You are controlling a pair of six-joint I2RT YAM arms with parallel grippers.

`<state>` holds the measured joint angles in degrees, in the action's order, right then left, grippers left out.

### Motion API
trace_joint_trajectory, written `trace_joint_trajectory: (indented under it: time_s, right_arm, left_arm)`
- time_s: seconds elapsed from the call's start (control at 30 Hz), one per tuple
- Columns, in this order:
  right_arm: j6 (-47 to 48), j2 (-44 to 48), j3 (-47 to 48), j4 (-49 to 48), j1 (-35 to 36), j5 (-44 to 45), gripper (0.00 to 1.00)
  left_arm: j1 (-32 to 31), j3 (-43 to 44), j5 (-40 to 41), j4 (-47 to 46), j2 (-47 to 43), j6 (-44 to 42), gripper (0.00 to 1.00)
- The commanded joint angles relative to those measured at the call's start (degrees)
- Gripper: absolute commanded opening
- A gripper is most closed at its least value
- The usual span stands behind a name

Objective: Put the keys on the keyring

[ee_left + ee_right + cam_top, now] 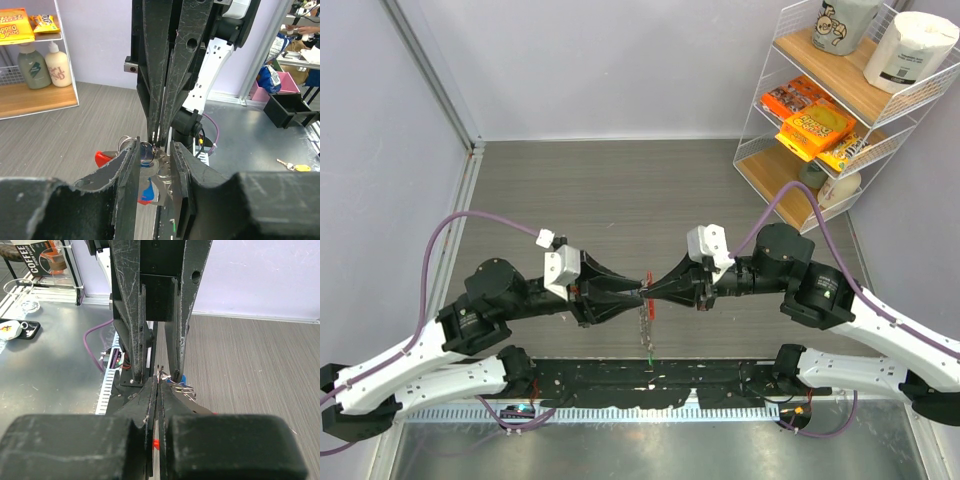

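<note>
Half done at a guess: blue key [146, 191] between fingers of left gripper [155, 148], jaws narrowed, pinching keyring [646, 315] in right gripper [157, 385], closed tight, tip to tip, dangling green key [649, 352] just beneath, blue yet to thread.

The keyring [646, 318] is hanging in the air above the table, its silvery chain dangling straight down with the green key [648, 352] hanging at its lower end, too small to make out further. Its red clip [103, 158] is poking out sideways just beside its wire ring loops [125, 143]. The blue key [148, 191] is sitting between the fingers of the left gripper [155, 147], its silvery metal touching them.
</note>
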<state>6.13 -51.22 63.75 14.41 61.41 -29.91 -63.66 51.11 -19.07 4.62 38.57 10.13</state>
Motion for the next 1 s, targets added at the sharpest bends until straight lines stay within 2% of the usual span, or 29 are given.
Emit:
trace_joint_trajectory:
  time_s: [0.0,0.2,0.4,0.7,0.77,0.8,0.83,0.97]
  right_arm:
    - [-0.68,1.48,2.26,-5.71,0.38,-2.08,0.05]
    - [-0.95,1.39,2.26,-6.15,0.38,-3.14,0.06]
    - [-0.95,1.30,2.35,-6.33,0.38,-3.58,0.06]
    - [-0.95,1.12,2.44,-6.77,0.29,-3.75,0.06]
    - [-0.95,1.04,2.35,-7.03,0.38,-3.66,0.06]
    - [-0.95,1.04,2.44,-7.03,0.38,-3.66,0.06]
    - [-0.95,1.04,2.52,-7.03,0.38,-3.66,0.05]
    - [-1.03,1.21,2.52,-6.94,0.38,-3.84,0.06]
  left_arm:
    - [-0.15,-0.40,0.17,-2.42,-0.86,0.07,0.36]
    - [-0.15,-0.31,0.17,-2.60,-0.78,-0.11,0.36]
    - [-0.15,0.13,-0.26,-2.43,-0.07,-0.37,0.26]
    - [-0.24,0.57,-2.02,-2.95,0.72,-0.46,0.22]
    - [-0.24,0.65,-2.98,-3.04,1.07,-0.46,0.16]
    - [-0.24,0.83,-3.25,-2.95,1.33,-0.46,0.05]
    - [-0.24,0.92,-3.25,-2.78,1.60,-0.38,0.00]
    - [-0.15,1.27,-3.96,-2.16,2.04,-0.55,0.00]
